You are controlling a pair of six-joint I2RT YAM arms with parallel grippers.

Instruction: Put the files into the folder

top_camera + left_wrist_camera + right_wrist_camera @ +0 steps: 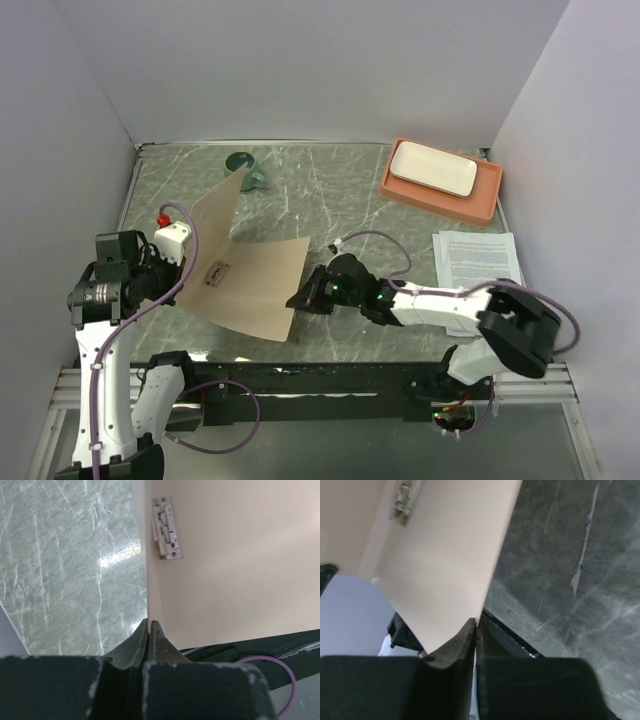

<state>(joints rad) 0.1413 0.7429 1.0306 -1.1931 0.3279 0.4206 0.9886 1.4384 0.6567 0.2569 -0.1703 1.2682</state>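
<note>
Tan-brown cardboard folder lies open at the near left of the table. Its left half is lifted steeply and its right half is nearly flat, with the metal clip bare on the inner face. Left gripper is pinched tight on the raised half's edge; right gripper is clamped on the right half's edge. Opening looks done, but nothing is filed: the files sit stacked at the right edge, well apart from the folder. Green-veined marble tabletop, plain pale walls around. An orange tray holding a white plate stands far right.
</note>
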